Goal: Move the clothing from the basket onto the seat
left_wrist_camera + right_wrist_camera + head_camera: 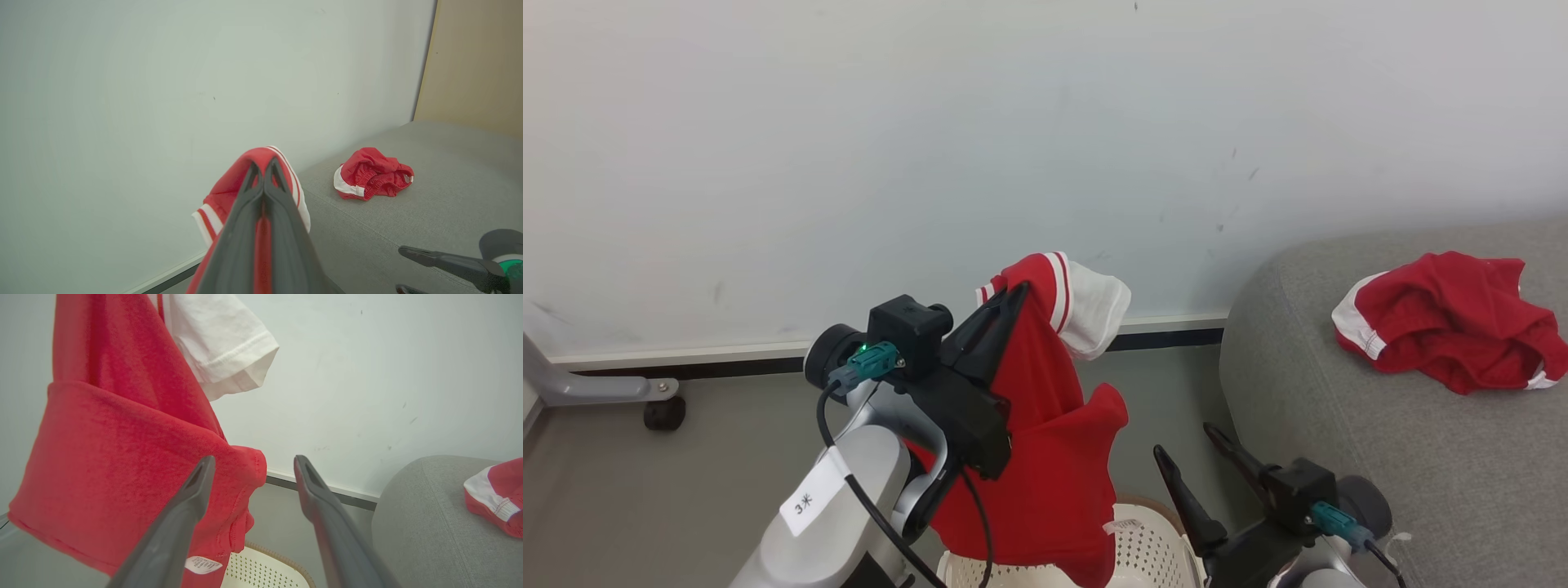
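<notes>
Right, my left pincer is clenched on the red shirt, holding it up over the basket. The shirt hangs straight down with its white sleeve flopped to one side. My right pincer is released, jaws wide, grasping nothing, low between the basket and the sofa. The second red garment lies crumpled on the sofa, well apart from the shirt.
</notes>
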{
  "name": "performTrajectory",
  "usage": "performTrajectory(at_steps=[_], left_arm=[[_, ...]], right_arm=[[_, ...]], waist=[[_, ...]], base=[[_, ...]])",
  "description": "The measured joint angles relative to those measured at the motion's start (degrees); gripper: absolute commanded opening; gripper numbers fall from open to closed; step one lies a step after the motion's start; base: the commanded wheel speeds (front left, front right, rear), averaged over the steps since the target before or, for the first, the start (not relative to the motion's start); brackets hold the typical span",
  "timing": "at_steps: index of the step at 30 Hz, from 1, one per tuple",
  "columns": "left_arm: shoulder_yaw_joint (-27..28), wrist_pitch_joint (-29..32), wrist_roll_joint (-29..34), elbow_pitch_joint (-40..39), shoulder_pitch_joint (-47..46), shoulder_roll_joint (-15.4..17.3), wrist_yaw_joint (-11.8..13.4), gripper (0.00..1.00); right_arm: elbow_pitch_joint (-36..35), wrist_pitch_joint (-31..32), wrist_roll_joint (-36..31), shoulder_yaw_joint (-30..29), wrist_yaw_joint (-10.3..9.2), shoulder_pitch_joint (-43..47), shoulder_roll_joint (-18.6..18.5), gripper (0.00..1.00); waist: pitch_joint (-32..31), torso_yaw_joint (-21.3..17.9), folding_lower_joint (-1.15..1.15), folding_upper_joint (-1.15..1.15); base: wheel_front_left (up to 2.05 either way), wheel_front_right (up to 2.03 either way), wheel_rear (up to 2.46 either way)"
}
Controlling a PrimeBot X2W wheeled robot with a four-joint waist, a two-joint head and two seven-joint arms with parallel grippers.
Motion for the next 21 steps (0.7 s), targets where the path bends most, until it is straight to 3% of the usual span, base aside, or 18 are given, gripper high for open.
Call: performTrajectory(at_steps=[17,21], left_arm=[[-1.77,3.45,-0.57,-4.61,-2.40,-0.85,0.00,0.00],[-2.56,3.93,-0.59,-5.56,-2.81,-1.11,0.00,0.00]], right_arm=[[10.92,1.86,-0.70,5.43,0.99,-11.59,-0.62,1.00],[13.04,1.85,-0.97,8.99,1.00,-13.57,-0.62,1.00]], waist=[[1.05,0.84,0.00,0.01],[1.34,1.20,0.00,0.01]], base=[[0.00,0.00,0.00],[0.00,0.00,0.00]])
